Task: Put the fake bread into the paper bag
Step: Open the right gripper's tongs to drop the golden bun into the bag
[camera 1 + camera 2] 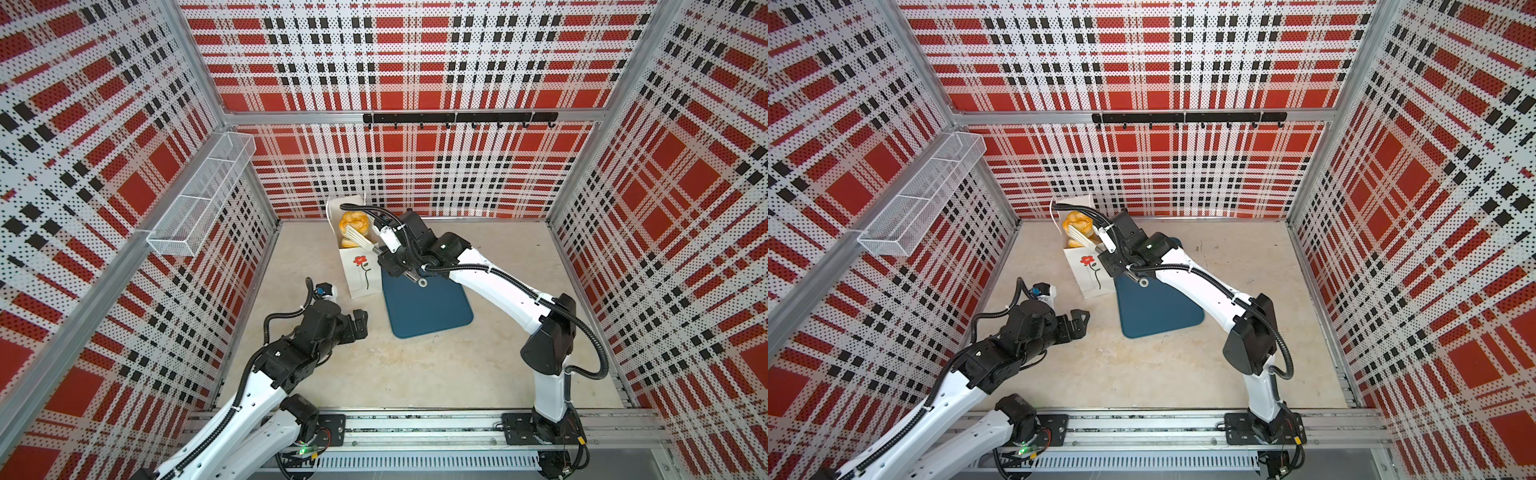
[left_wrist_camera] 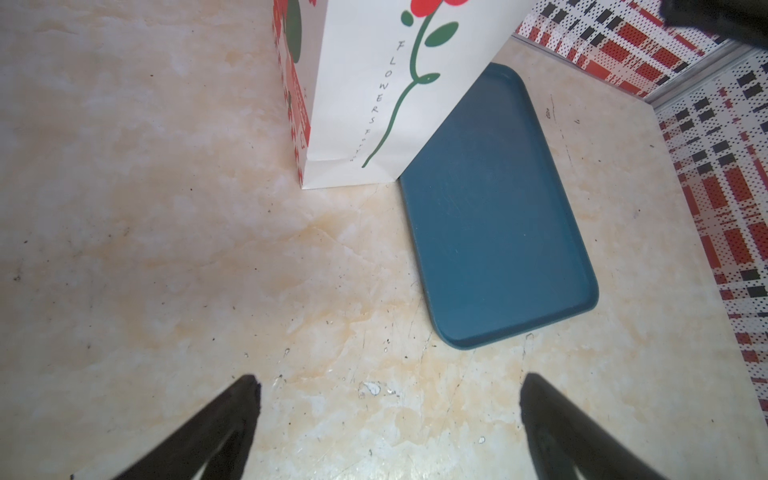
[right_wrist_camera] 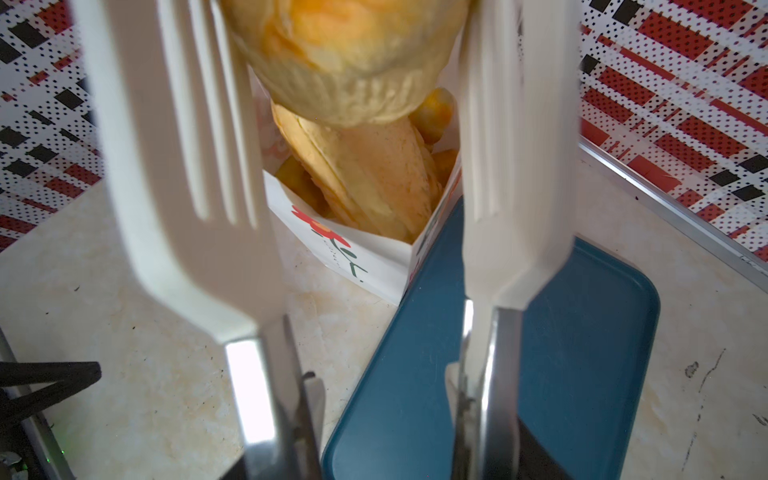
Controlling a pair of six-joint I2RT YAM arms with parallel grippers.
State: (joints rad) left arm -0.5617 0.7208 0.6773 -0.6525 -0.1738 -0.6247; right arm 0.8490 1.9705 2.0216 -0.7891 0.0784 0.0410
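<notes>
Surroundings: red, white and black plaid walls [image 1: 415, 62] are boxing in the pale marbled desk [image 1: 415, 374] I am working from afar.
Paper bag: the bag [image 1: 361, 278] is standing upright near the far edge of the desk, left of the middle, with its mouth open and its flower print facing the near edge.
Tray: a blue tray [image 1: 428, 307] is lying bare just beside the foot of the bag, one corner seemingly touching it.
Bread: I am finding none loose on the desk or tray. Several golden pieces [image 3: 374, 178] are sitting packed in the bag almost to the rim, and one ridged piece [image 1: 353, 224] is hanging over the mouth.
Right gripper: it [image 1: 395, 266] is clasping the metal handles of white slotted tongs [image 1: 360, 239]. Their blades are flanking the hanging piece, but I cannot tell whether they are pinching it or letting go.
Left gripper: it [image 2: 388, 386] is hovering empty over the desk short of the bag, fingers [image 2: 241, 407] spread wide.
Step in hand: I judge I am delivering the last piece.
Doing it well: I am aiming to centre the piece over the mouth and settle it onto the pile before parting the blades. Then I am planning to lift straight up, clear of the rim and handles.
Risk: the bag is looking tall, light and full, so a sideways nudge could be tipping it, or the piece could be rolling off the pile.
</notes>
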